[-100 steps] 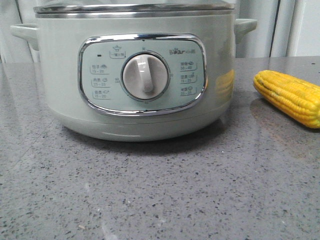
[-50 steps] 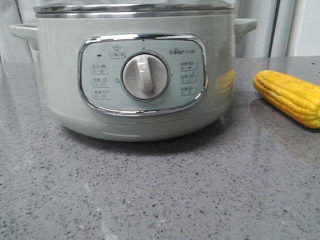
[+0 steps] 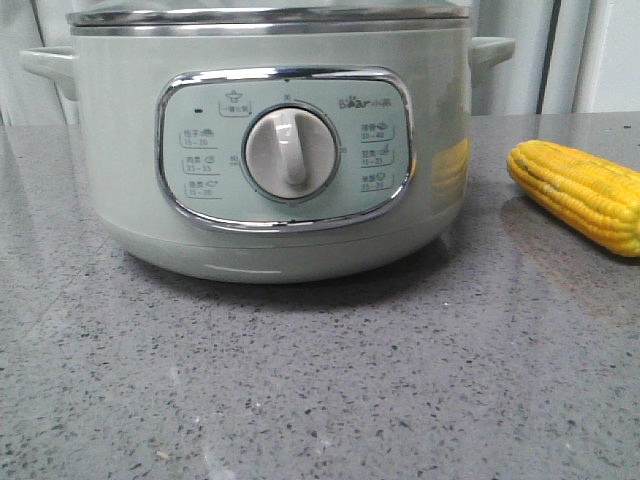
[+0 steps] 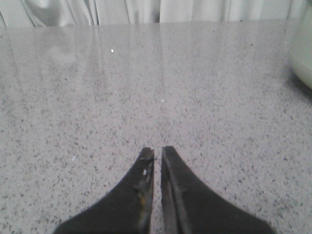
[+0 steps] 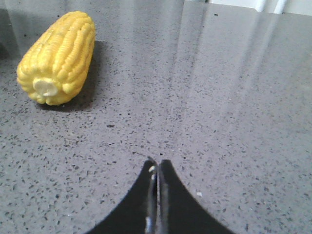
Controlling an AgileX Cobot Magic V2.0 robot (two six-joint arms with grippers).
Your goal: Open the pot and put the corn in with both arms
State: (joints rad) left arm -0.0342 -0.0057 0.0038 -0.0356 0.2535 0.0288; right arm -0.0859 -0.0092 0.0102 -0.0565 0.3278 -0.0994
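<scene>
I have the grey speckled desk (image 3: 320, 380) before me, and on it the pot (image 3: 270, 150), standing upright and filling most of the front view, its dial facing me; a lid (image 3: 268, 15) sits on its steel rim, so by my reckoning nothing of the task is done yet. The corn (image 3: 580, 192) lies on its side on the desk to the right of the pot, apart from it, with bare desk between; part of it runs off the edge of that view.

My left hand (image 4: 157, 152) hangs over bare desk with its fingers pressed together on nothing, and only a sliver of the pot shows at the edge of its view; my right hand (image 5: 156, 165) is likewise pressed together and holds nothing, with the corn (image 5: 58, 56) ahead and off to one side, its cut end toward the camera.

I judge the first step is the lid: I would spread the left hand before rising to it; the knob is out of sight, so I must find it first. The right hand should spread and square up across the cob's width; being round, it may roll.

Curtains (image 4: 146, 10) hang behind; nothing stands between either hand and its target.
</scene>
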